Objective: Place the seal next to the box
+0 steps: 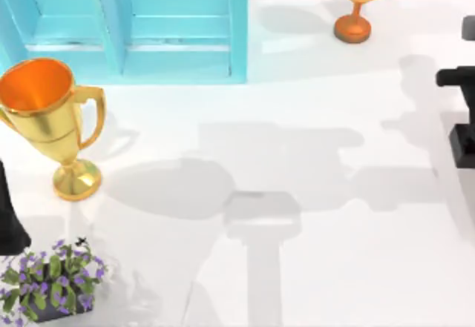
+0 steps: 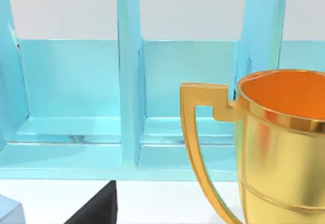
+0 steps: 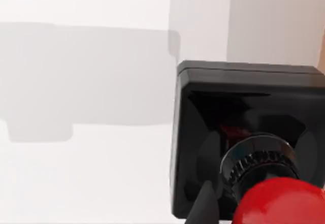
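Note:
The seal (image 3: 244, 142), a black square block with a glossy red round knob (image 3: 279, 201), lies on the white table close under my right wrist camera. A dark finger (image 3: 203, 206) of my right gripper shows beside the knob. I cannot tell whether it touches the seal. My right arm (image 1: 459, 78) is at the table's right edge. The box (image 1: 126, 23) is a light-blue open case with upright dividers at the back left. It also appears in the left wrist view (image 2: 76, 92). My left arm (image 1: 9, 223) is parked at the left edge.
A large gold trophy (image 1: 52, 119) stands in front of the box at the left, and appears close in the left wrist view (image 2: 274, 142). A smaller trophy (image 1: 360, 4) stands at the back. A potted plant with purple flowers (image 1: 52, 279) sits at the front left corner.

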Motion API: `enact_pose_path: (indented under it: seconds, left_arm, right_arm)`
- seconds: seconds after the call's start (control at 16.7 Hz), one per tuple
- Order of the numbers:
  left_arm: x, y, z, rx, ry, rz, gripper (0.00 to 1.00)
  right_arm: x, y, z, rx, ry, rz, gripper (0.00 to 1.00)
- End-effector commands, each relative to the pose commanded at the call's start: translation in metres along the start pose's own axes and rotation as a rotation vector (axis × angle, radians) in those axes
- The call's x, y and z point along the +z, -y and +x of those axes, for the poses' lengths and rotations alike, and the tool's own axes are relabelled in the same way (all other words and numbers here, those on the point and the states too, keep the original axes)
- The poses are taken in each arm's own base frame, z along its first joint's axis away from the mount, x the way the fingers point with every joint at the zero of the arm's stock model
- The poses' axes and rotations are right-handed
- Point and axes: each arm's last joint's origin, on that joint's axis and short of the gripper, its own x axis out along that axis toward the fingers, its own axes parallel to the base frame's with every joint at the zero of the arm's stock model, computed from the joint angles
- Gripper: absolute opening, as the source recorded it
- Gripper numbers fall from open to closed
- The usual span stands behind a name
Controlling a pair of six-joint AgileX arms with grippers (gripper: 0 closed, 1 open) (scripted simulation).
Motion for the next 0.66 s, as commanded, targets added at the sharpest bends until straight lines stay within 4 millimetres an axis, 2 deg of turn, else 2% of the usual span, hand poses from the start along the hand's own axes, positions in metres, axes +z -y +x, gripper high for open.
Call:
enact_pose_path:
  seconds: [0.3,0.66]
  left_arm:
    - [0.0,0.0,0.0,0.0,0.0,0.0,1.0]
    - [0.0,0.0,0.0,0.0,0.0,0.0,1.0]
  right_arm:
    - [0.0,0.0,0.0,0.0,0.0,0.0,0.98]
    - [0.0,0.0,0.0,0.0,0.0,0.0,1.0]
